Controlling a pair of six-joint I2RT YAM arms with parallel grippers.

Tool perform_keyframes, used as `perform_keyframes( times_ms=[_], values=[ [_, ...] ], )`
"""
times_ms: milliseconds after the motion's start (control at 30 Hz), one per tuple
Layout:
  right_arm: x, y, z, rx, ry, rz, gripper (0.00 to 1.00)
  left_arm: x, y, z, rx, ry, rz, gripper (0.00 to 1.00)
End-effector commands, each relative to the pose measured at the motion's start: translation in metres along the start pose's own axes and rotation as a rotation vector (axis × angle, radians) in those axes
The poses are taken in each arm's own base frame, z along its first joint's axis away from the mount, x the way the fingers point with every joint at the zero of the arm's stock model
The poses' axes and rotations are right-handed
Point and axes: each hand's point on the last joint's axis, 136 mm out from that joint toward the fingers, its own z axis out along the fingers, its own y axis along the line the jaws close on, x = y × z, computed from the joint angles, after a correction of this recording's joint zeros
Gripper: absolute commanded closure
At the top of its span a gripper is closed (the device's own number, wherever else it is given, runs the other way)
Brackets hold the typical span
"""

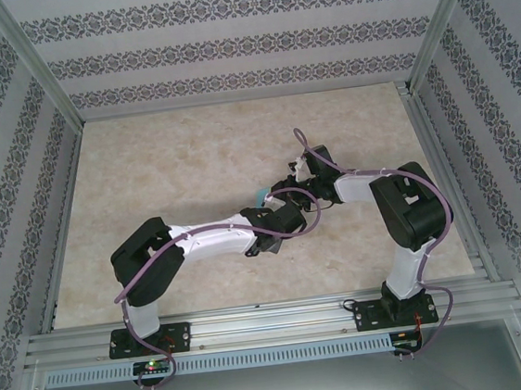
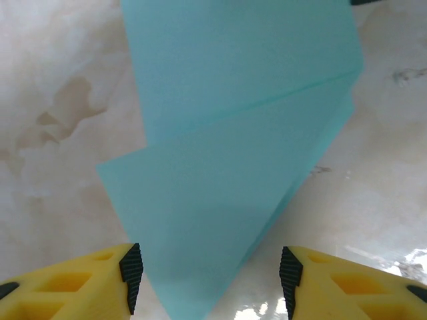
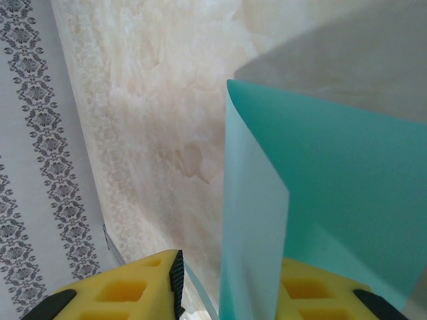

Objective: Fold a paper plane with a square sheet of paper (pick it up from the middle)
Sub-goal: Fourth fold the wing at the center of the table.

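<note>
The turquoise sheet of paper [image 2: 240, 167] is folded into layers that narrow to a point. In the left wrist view that point lies between my left gripper's [image 2: 211, 283] black pads [image 2: 131, 273], which stand wide apart and touch nothing. In the right wrist view the paper [image 3: 333, 187] rises as a curved fold between my right gripper's [image 3: 233, 293] yellow fingers. The left pad [image 3: 177, 280] is clear of it, and the other finger is partly hidden behind it. From above, both grippers meet mid-table over a sliver of the paper [image 1: 259, 195].
The beige marbled tabletop [image 1: 191, 156] is ringed by an aluminium frame with patterned walls [image 1: 227, 49]. The two arms crowd the centre, the left arm [image 1: 209, 239] reaching right and the right arm [image 1: 401, 203] reaching left.
</note>
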Motion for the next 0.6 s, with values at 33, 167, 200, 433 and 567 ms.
perform_keyframes(
  times_ms=[33,167,200,433,567],
  values=[
    [0.004,0.008,-0.005,-0.016,0.01,-0.022,0.67,0.004,0.012,0.002,-0.084,-0.011,0.016,0.45],
    [0.005,0.006,-0.004,-0.015,0.012,-0.017,0.67,0.006,0.01,0.006,-0.074,-0.011,0.03,0.53],
    [0.005,0.006,-0.004,-0.013,0.013,-0.018,0.67,0.006,0.009,0.007,-0.068,-0.01,0.03,0.54],
    [0.003,0.01,-0.003,-0.032,0.008,-0.013,0.75,0.014,-0.001,0.012,-0.013,0.004,0.043,0.47],
    [0.002,0.011,-0.003,-0.04,0.005,-0.008,0.8,0.016,-0.007,0.013,0.024,0.009,0.066,0.44]
  ],
)
